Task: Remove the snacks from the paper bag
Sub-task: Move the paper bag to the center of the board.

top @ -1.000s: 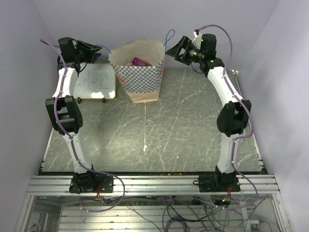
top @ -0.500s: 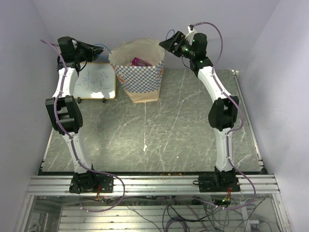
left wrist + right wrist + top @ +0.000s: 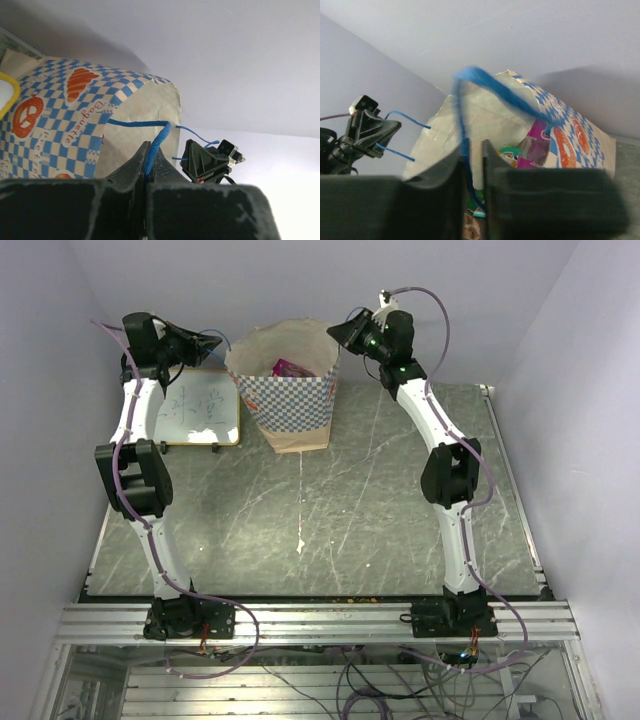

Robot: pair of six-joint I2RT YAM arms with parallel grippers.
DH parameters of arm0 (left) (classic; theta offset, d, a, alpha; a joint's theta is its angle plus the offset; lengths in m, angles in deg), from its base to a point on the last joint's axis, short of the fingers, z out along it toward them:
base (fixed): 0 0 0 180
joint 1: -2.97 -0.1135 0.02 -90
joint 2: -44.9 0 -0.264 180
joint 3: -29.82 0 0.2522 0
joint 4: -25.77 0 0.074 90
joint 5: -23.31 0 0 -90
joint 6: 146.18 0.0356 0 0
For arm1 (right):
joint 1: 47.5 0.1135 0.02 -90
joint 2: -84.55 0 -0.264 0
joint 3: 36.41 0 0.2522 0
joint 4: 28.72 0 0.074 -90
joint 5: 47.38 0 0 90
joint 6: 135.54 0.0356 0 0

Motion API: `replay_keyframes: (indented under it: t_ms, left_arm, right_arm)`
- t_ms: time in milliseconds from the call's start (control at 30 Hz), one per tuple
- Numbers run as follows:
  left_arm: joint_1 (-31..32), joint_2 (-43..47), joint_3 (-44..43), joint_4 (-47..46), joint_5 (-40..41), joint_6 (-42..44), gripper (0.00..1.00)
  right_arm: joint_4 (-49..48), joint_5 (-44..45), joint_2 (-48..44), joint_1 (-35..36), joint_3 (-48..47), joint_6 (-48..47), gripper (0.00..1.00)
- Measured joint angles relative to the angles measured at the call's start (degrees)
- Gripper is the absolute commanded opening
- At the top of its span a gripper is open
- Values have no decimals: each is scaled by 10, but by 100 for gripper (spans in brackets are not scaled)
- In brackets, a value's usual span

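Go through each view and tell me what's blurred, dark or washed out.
Top external: evenly lit and sharp. Left wrist: the checkered print on the paper bag is crisp, but the left gripper pinching the left cord handle is a dark, soft mass, and the wall at lower right is washed out. Right wrist: the right cord handle smears across the frame; the purple packet stays readable.

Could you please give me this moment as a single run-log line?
left gripper: shut on bag handle | right gripper: around other handle, grip unclear | snacks: inside paper bag
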Motion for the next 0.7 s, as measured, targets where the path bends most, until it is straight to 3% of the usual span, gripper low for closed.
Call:
replay_keyframes:
  t_ms: [133, 367, 700]
  left_arm:
    - [7, 12, -1, 3, -10, 0, 7]
    - [21, 58, 17, 53, -14, 31, 7]
    - [21, 197, 90, 179, -14, 145, 7]
  right_arm:
    - [1, 7, -17, -1, 22, 2, 0]
    - [41, -1, -123, -13, 149, -44, 0]
    - [122, -31, -285, 3, 303, -86, 0]
